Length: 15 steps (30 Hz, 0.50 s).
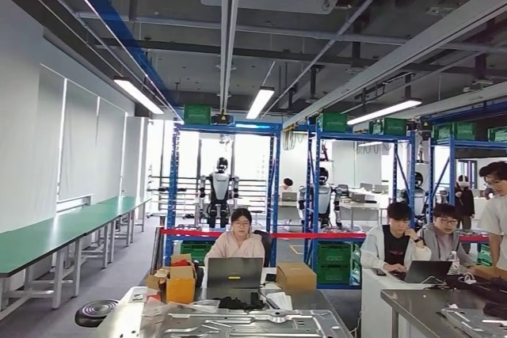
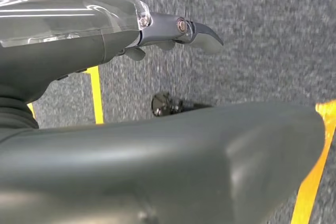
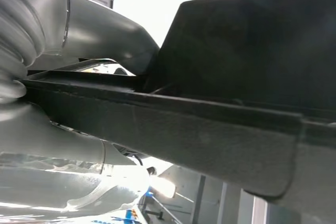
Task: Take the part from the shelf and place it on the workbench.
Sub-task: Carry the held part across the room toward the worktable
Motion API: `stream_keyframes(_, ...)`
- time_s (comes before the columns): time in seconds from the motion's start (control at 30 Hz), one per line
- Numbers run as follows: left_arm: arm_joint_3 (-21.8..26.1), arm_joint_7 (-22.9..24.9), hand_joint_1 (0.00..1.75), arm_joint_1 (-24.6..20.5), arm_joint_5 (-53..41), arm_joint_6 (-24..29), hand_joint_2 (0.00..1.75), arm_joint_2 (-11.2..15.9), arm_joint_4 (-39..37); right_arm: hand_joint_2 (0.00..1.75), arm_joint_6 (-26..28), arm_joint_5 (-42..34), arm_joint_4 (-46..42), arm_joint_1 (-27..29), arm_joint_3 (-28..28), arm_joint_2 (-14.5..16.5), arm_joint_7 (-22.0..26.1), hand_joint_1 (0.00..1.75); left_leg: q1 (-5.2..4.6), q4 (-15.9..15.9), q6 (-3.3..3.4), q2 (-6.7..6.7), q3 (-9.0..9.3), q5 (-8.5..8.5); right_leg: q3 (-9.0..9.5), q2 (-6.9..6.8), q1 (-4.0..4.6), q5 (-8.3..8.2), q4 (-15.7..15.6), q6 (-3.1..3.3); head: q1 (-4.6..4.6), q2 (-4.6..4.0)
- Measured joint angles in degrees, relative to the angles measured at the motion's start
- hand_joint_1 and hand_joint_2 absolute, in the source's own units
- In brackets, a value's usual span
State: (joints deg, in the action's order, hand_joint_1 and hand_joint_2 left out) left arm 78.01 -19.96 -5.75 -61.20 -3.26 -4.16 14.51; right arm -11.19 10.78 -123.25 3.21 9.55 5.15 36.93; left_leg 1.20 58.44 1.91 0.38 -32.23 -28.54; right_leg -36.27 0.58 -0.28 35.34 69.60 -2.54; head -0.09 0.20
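Note:
In the right wrist view my right hand grips a long black moulded part, with its thick thumb lying over the part's edge. The part hides most of the fingers. My left hand hangs over grey carpet with yellow floor lines; a dark finger is stretched out, the thumb stands apart from it, and nothing is between them. The head view looks level across the hall, with a steel workbench at the bottom edge carrying a stamped metal sheet.
A person with a laptop sits behind the workbench, beside cardboard boxes. More people sit at a second steel table on the right. Blue shelves with green crates stand behind, and long green benches run along the left wall.

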Motion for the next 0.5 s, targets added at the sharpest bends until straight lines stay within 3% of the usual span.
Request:
stream_keyframes(0.03, 0.00, 0.00, 0.00, 0.04, -0.01, -0.04, 1.75, -0.01, 0.00, 1.75, 0.00, 0.00, 0.01, 0.08, -0.02, -0.05, 0.02, 1.75, 0.01, 0.00, 0.00, 0.00, 0.25, -0.25, -2.06, -0.06, -0.16, 0.54, 3.11, -0.19, 0.00, 0.00)
stream_keyframes(0.07, 0.00, 0.00, 0.00, 0.10, -0.01, -0.08, 1.75, -0.01, 0.00, 1.75, 0.00, 0.00, 0.02, 0.12, -0.04, -0.10, 0.05, 1.75, 0.04, 0.01, -0.06, -0.01, 0.59, -0.54, -3.29, -0.14, -0.27, -0.03, 4.38, -0.33, 0.00, 0.00)
stream_keyframes(0.1, 0.00, 0.00, 0.00, 0.14, -0.01, -0.10, 1.75, -0.01, 0.00, 1.75, 0.00, 0.00, 0.02, 0.13, -0.05, -0.13, 0.08, 1.75, 0.08, 0.01, -0.15, -0.03, 1.04, -0.87, -3.39, -0.22, -0.34, -1.77, 3.28, -0.39, 0.00, 0.00)
stream_keyframes(0.17, 0.00, -0.01, 0.00, 0.16, 0.01, -0.10, 1.75, -0.01, 0.00, 1.75, -0.01, 0.00, 0.03, 0.11, -0.07, -0.16, 0.16, 1.75, 0.17, -0.04, -0.53, -0.07, 2.20, -1.70, -0.85, -0.43, -0.36, -6.79, -4.03, -0.28, 0.00, 0.00)
stream_keyframes(0.23, 0.00, -0.03, 0.00, 0.07, 0.01, -0.10, 1.75, -0.01, 0.00, 1.75, -0.01, 0.00, 0.02, 0.08, -0.08, -0.17, 0.23, 1.75, 0.09, -0.08, -1.16, -0.07, 2.89, -2.41, 1.49, -0.60, -0.08, -9.07, -9.82, 0.31, -0.01, 0.02)
stream_keyframes(0.3, 0.00, -0.04, 0.00, -0.01, 0.01, -0.11, 1.75, -0.01, 0.00, 1.75, -0.03, -0.02, 0.01, 0.10, -0.12, -0.19, 0.26, 1.75, 0.00, -0.35, -1.79, 0.03, 3.03, -2.73, 1.86, -0.54, 0.24, -8.47, -10.86, 1.09, -0.02, 0.03)
stream_keyframes(0.4, -0.03, -0.07, 0.00, -0.21, 0.00, -0.20, 1.75, -0.03, 0.00, 1.75, -0.04, -0.09, -0.13, 0.07, -0.20, -0.21, 0.32, 1.75, 0.06, 0.19, -2.52, 0.13, 3.14, -3.63, 2.54, -0.42, 0.03, -8.11, -11.70, 2.23, -0.01, 0.02)
stream_keyframes(0.43, -0.04, -0.08, 0.00, -0.27, -0.01, -0.24, 1.75, -0.04, 0.00, 1.75, -0.05, -0.10, -0.18, 0.02, -0.20, -0.21, 0.34, 1.75, 0.04, 2.36, -2.62, 0.09, 2.14, -4.72, 2.93, -0.45, -0.08, -7.99, -12.00, 2.60, 0.00, 0.02)
stream_keyframes(0.5, -0.04, -0.09, 0.00, -0.17, -0.01, -0.28, 1.75, -0.04, 0.00, 1.75, -0.07, -0.09, -0.21, 0.01, -0.19, -0.20, 0.36, 1.75, 0.01, 9.96, -2.68, 0.03, -2.11, -7.66, 3.56, -0.49, -0.02, -7.47, -12.16, 3.15, 0.00, 0.02)
